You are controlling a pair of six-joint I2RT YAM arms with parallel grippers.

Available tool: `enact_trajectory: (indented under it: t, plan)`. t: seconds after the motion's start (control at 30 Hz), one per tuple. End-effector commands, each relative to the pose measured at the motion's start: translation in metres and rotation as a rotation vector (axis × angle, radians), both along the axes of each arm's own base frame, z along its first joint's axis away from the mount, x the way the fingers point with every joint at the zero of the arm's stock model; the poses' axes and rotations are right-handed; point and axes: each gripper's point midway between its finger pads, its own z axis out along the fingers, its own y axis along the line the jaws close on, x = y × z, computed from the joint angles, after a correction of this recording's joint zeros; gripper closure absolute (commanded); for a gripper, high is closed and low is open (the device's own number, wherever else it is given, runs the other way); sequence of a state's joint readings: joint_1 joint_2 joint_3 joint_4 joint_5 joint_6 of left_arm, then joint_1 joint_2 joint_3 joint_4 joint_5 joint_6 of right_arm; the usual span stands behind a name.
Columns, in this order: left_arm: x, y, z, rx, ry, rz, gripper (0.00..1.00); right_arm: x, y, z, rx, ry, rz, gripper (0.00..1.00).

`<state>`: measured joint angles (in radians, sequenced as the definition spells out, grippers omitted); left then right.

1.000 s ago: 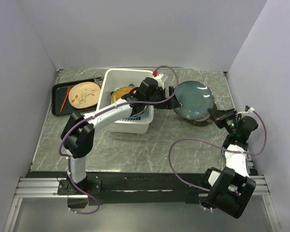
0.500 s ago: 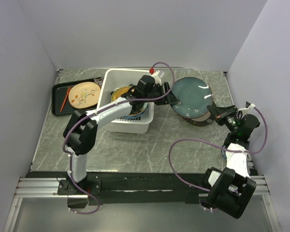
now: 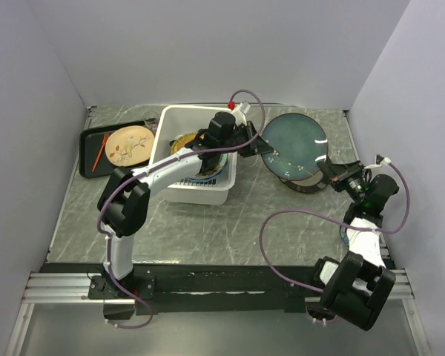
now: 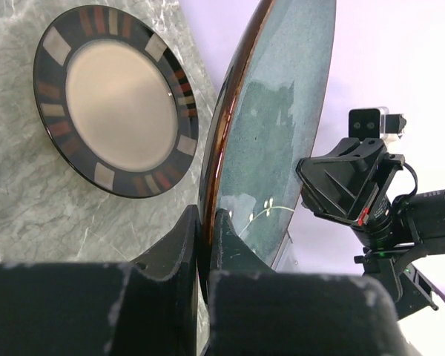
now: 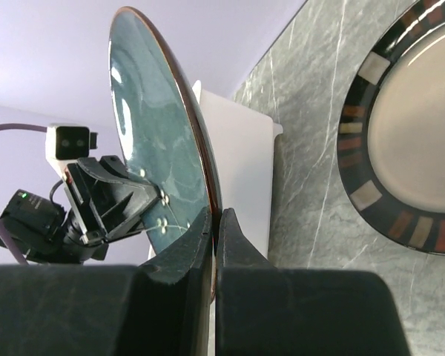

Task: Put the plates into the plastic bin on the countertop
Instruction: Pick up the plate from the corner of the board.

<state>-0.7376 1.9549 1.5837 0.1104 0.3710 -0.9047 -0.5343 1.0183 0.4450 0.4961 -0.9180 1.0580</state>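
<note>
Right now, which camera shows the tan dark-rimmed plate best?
Left wrist: the tan dark-rimmed plate lies whole and unobstructed on the countertop. Right wrist crops it at the frame edge; from the top, the dark teal plate hides most of it.

The left arm reaches forward and rightward, and the left gripper (image 4: 206, 215) has its jaws pinched on the rim of the large dark teal plate (image 3: 295, 144). The right arm angles up and leftward. The right gripper (image 5: 215, 215) is clamped on the opposite rim, facing the left one.
</note>
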Motion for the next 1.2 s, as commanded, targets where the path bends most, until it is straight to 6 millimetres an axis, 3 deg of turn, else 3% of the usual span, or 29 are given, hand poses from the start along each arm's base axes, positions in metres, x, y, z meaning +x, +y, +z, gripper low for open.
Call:
enact_trajectory:
  t: [0.0, 0.07, 0.13, 0.17, 0.2, 0.27, 0.3, 0.37, 0.77, 1.17]
  plan:
    - [-0.006, 0.001, 0.006, 0.038, -0.089, -0.022, 0.99, -0.001, 0.011, 0.059, -0.034, -0.174, 0.072, 1.0]
    - [-0.005, 0.002, 0.007, 0.036, -0.09, -0.017, 0.99, 0.0, 0.01, 0.057, -0.03, -0.167, 0.07, 0.98]
    - [-0.006, 0.003, 0.009, 0.034, -0.091, -0.015, 0.99, 0.001, 0.01, 0.056, -0.029, -0.168, 0.073, 0.88]
    - [-0.005, 0.003, 0.01, 0.033, -0.091, -0.011, 0.99, 0.002, 0.009, 0.054, -0.025, -0.162, 0.073, 0.8]
    - [-0.006, 0.003, 0.012, 0.03, -0.096, -0.011, 0.99, 0.002, 0.009, 0.051, -0.019, -0.155, 0.073, 0.64]
    - [-0.005, 0.005, 0.013, 0.025, -0.095, -0.007, 0.99, 0.004, 0.008, 0.048, -0.013, -0.145, 0.066, 0.49]
    - [-0.006, 0.005, 0.019, 0.011, -0.105, -0.01, 0.99, 0.004, 0.008, 0.047, -0.006, -0.148, 0.065, 0.37]
    - [-0.006, 0.006, 0.02, 0.004, -0.106, -0.012, 0.99, 0.004, 0.007, 0.044, 0.001, -0.141, 0.059, 0.25]
    - [-0.003, 0.014, 0.027, 0.007, -0.117, 0.001, 0.99, 0.012, -0.01, 0.022, -0.093, -0.019, -0.036, 0.0]
    - [-0.004, 0.022, 0.046, -0.003, -0.151, 0.01, 0.99, 0.011, -0.01, 0.025, -0.09, -0.028, -0.042, 0.0]
